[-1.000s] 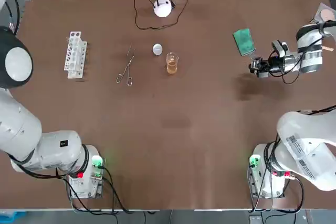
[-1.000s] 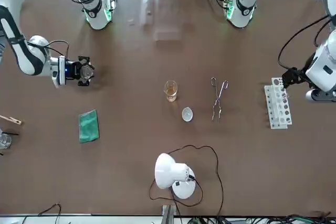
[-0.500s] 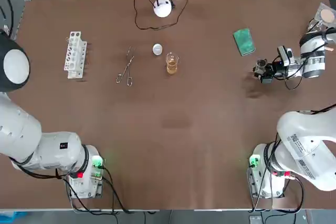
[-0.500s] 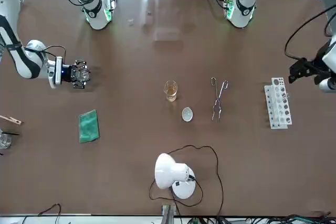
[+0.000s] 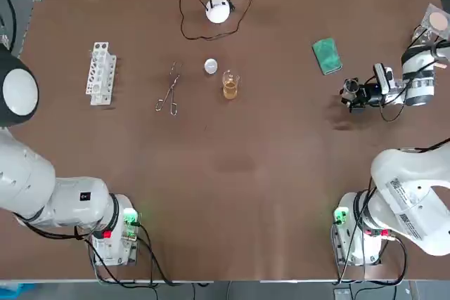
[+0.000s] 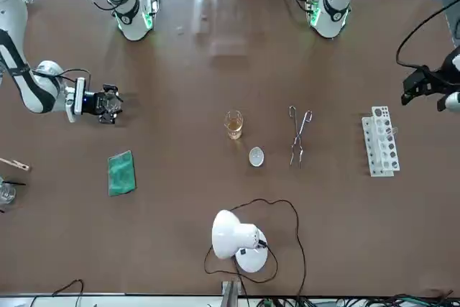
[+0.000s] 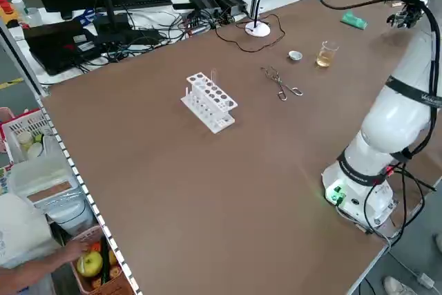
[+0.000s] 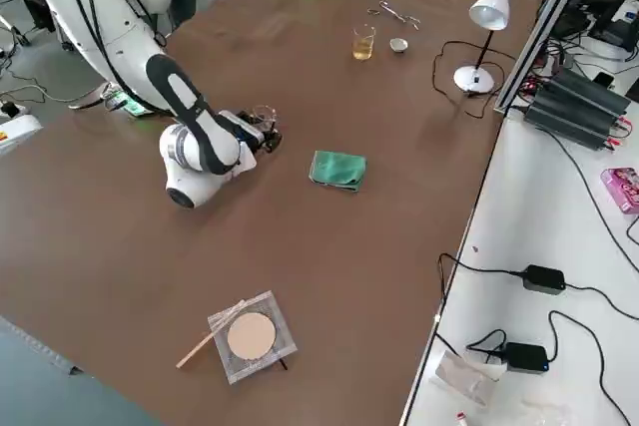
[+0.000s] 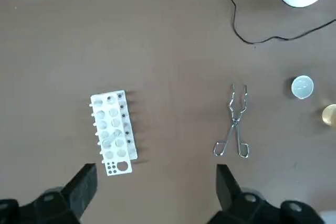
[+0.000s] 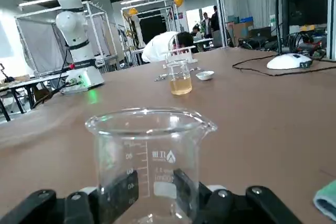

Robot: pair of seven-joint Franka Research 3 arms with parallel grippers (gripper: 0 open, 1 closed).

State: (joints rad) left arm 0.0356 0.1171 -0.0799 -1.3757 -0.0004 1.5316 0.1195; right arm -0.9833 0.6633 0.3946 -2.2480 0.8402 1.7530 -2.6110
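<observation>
My right gripper is shut on a clear empty glass beaker, holding it upright just above the table near the right edge. A folded green cloth lies a little farther out from it. My left gripper hangs open and empty, high over the left side of the table. Beneath it sit a white test tube rack and metal tongs. A small beaker of amber liquid and a small white dish stand mid-table.
A white desk lamp with a looping black cord sits at the far edge. A mesh pad with a round disc lies at the far right corner. Both arm bases stand at the near edge.
My right gripper has drawn slightly toward the table's right edge with the beaker. The left arm has risen a little higher.
</observation>
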